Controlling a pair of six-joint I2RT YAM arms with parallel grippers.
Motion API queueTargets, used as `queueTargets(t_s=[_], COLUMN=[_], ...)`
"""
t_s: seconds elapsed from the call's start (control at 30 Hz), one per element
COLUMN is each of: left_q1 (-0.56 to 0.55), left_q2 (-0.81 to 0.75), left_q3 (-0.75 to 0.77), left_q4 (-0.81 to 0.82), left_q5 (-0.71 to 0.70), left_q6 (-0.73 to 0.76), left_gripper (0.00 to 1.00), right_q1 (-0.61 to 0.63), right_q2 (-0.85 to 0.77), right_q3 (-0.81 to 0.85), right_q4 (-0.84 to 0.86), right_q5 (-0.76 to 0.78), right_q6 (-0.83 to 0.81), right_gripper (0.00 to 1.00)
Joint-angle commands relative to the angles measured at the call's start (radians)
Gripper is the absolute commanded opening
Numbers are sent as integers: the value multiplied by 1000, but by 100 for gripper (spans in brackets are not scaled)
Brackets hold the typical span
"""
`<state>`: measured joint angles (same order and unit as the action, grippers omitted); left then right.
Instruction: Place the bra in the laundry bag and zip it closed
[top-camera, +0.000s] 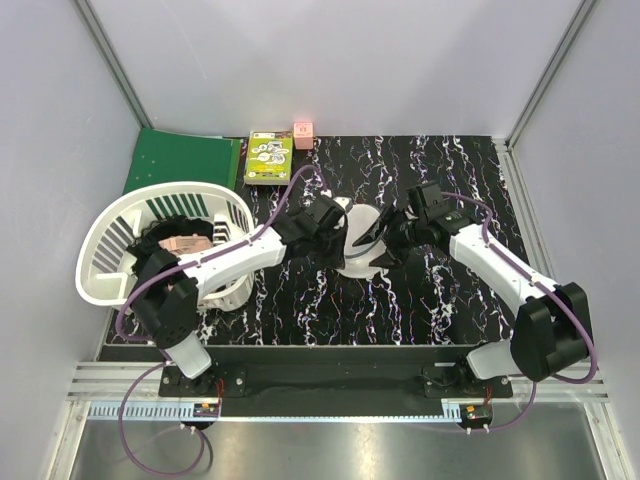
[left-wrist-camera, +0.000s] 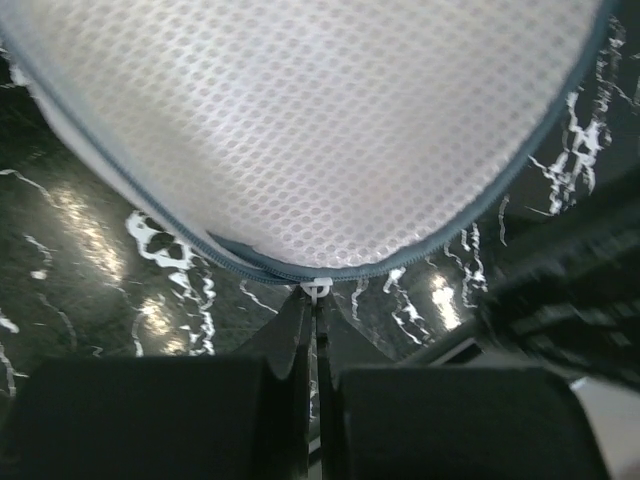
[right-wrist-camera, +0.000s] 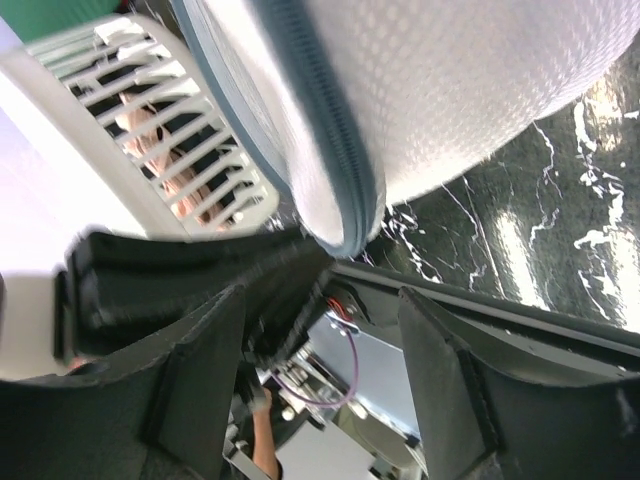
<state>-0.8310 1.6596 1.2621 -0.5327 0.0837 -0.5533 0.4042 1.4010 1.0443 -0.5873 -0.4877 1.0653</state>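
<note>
Left gripper (left-wrist-camera: 318, 308) pinched shut on the zip pull (left-wrist-camera: 318, 290) at the bag's (left-wrist-camera: 320, 130) left rim.
The bag sits mid-worktop (top-camera: 440, 300) between both arms, and its zip (left-wrist-camera: 150, 215) curves along the rim to either side of the pull. Right gripper (right-wrist-camera: 318, 300) stands open, the bag's right edge just beyond its fingertips, untouched. The bra isn't visible; probably it is inside.

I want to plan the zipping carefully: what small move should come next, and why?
Probably close the right tool on the zipper edge of the laundry bag, to brace it: the left tool is shut on the zipper pull, and the right one stands open at that edge.
</note>
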Motion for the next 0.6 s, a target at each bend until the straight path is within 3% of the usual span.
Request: queueTargets(t_s=[0.0, 0.13, 0.3, 0.43, 0.47, 0.5, 0.57], left_q1=[-22, -26, -28, -30, -28, -25, 12], left_q2=[-72, -96, -104, -93, -93, -90, -71], left_q3=[25, 20, 19, 13, 8, 8, 6], left_q4=[30, 30, 37, 40, 39, 28, -32], left_q5=[44, 47, 77, 88, 74, 61, 39], left_q6=[-49, -59, -73, -69, -68, -66, -56], left_gripper=[0, 0, 0, 0, 0, 0, 0], right_q1=[8, 12, 12, 10, 1, -5, -40], right_q2=[15, 30, 55, 78, 81, 85, 81], right_q3=[3, -4, 0, -1, 2, 3, 2], right_q4=[57, 61, 67, 67, 66, 66, 67], right_q5=[51, 70, 87, 120, 118, 113, 83], right_q6=[59, 84, 76, 26, 9, -13, -100], right_gripper=[68, 54, 46, 21, 5, 0, 0])
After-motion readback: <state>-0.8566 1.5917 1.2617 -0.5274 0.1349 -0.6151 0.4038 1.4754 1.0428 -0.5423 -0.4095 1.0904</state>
